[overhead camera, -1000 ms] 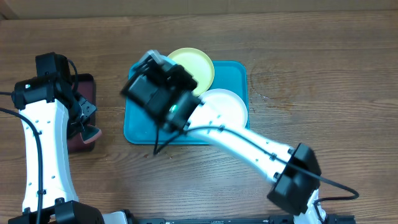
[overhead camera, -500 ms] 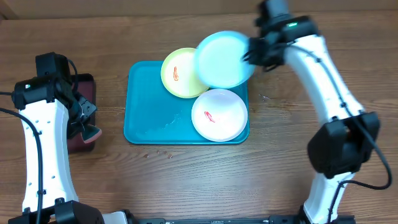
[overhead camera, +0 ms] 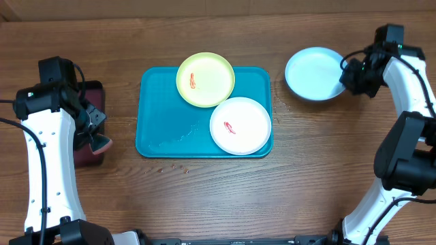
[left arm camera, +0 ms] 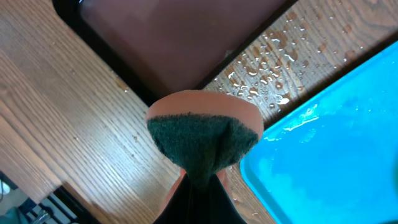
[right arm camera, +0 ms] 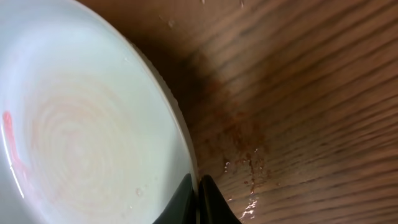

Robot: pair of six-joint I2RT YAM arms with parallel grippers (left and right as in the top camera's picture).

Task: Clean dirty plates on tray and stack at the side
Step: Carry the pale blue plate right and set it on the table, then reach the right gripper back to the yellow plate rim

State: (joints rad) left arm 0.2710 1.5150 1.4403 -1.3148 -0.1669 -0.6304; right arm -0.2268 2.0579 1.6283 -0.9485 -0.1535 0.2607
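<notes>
The teal tray (overhead camera: 163, 129) lies mid-table. A yellow-green plate (overhead camera: 206, 79) with a red smear overlaps its far rim. A white plate (overhead camera: 240, 125) with a red smear sits in its near right corner. To the right of the tray, over bare wood, is the light blue plate (overhead camera: 313, 73). My right gripper (overhead camera: 346, 75) is shut on its right rim. The right wrist view shows the thin rim of that plate (right arm camera: 81, 124) pinched by the right gripper (right arm camera: 199, 186). My left gripper (overhead camera: 95, 139) is shut on a salmon sponge with a green scouring face (left arm camera: 202, 134), left of the tray.
A dark maroon, black-rimmed tray (overhead camera: 92, 102) lies under the left arm at the table's left. Water drops (left arm camera: 280, 56) wet the wood between it and the teal tray. Small crumbs (overhead camera: 177, 167) lie just in front of the teal tray.
The right arm has swung from over the tray's left part out to the right, carrying the light blue plate to the table beside the tray. The left arm has not moved.
</notes>
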